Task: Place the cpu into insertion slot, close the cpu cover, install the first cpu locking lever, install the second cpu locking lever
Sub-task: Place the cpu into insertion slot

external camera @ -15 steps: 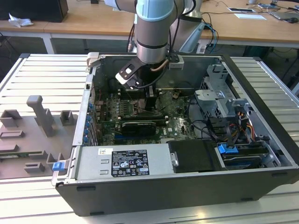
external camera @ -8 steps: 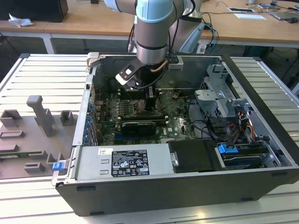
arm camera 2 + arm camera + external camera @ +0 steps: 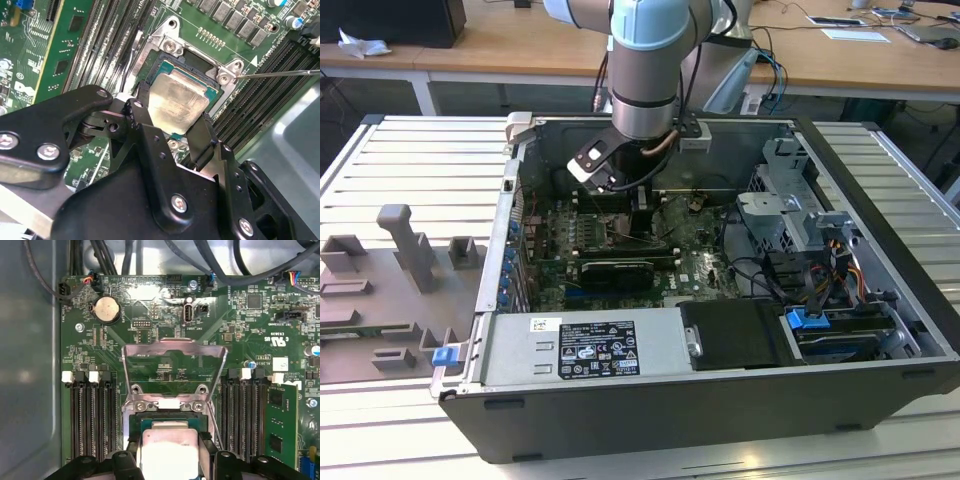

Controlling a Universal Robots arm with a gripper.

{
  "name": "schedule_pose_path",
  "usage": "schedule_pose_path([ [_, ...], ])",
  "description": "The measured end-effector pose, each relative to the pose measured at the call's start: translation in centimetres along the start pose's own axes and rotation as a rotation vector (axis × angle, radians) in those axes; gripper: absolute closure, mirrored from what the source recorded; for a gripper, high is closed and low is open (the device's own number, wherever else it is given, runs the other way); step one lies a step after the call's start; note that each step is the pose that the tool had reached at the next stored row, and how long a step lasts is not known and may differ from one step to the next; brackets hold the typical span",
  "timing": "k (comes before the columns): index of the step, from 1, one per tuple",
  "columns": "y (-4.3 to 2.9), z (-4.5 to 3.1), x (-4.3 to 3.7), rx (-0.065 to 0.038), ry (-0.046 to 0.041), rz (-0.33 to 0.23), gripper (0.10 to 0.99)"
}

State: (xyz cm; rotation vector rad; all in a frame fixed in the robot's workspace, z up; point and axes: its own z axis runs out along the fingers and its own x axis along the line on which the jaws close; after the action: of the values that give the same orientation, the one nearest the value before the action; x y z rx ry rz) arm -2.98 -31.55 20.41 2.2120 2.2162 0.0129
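The cpu point(image 3: 177, 100), a pale silver square chip, is held level just above the insertion slot point(image 3: 227, 75), whose silver rim shows around it. My gripper point(image 3: 172, 112) is shut on the cpu, one black finger against each of two opposite edges. In the first wrist view the cpu point(image 3: 167, 452) sits between the fingers, and the cpu cover point(image 3: 172, 346), a silver window frame, stands tilted up and open beyond the slot's hinge point(image 3: 165, 405). A thin locking lever point(image 3: 280, 73) sticks out sideways from the slot, unlatched. In the exterior view the gripper point(image 3: 620, 215) reaches down into the open computer case.
Rows of memory slots point(image 3: 90, 420) flank the socket on both sides. A green card point(image 3: 280, 425) stands near one side. The power supply point(image 3: 580, 345) fills the case's front, and a drive cage point(image 3: 790, 210) and cables stand at the exterior view's right. Grey fixtures point(image 3: 410, 250) lie outside at its left.
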Motion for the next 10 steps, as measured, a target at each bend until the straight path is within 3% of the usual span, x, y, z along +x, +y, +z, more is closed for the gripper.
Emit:
schedule_pose_path([
  [10,-0.01,0.45,0.03,0.0,-0.0028,0.011,0.545],
])
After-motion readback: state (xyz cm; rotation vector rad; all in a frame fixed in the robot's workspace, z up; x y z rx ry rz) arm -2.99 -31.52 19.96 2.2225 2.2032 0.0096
